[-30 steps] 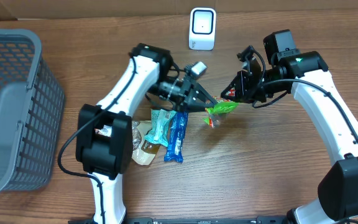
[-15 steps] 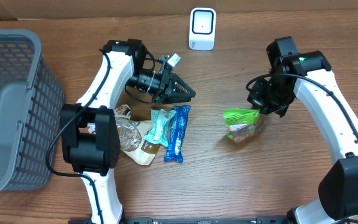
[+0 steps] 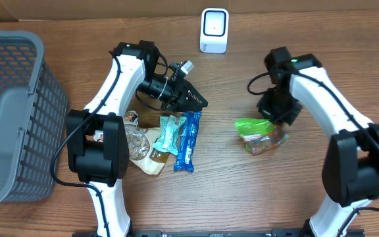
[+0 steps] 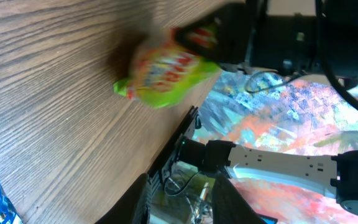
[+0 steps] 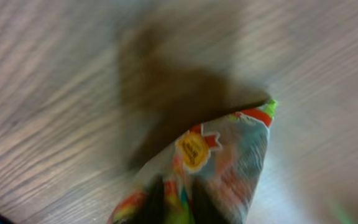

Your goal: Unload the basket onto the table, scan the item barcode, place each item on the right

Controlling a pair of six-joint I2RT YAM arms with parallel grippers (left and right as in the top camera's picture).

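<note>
Green snack bag (image 3: pixel 260 135): held above the table (image 3: pixel 242 197), right of centre.
Long axis: roughly left to right, slightly tilted, plain green end to the left.
Counts: one green snack bag, one white scanner (image 3: pixel 214 29), one grey basket (image 3: pixel 12 112), one teal packet (image 3: pixel 170 131), one blue packet (image 3: pixel 187 141).
Writing: a yellow-and-red round badge on the bag, too blurred to read.
Left gripper (image 3: pixel 202 101): fingers slightly parted, empty.
Right gripper (image 3: pixel 276 110): gripping the bag's upper edge.

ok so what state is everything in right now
green snack packet: held above the table
right gripper: gripping the packet's edge
left gripper: empty, jaws unclear
blue packets: lying flat, untouched
scanner: upright, nothing before it
basket: no items seen inside
</note>
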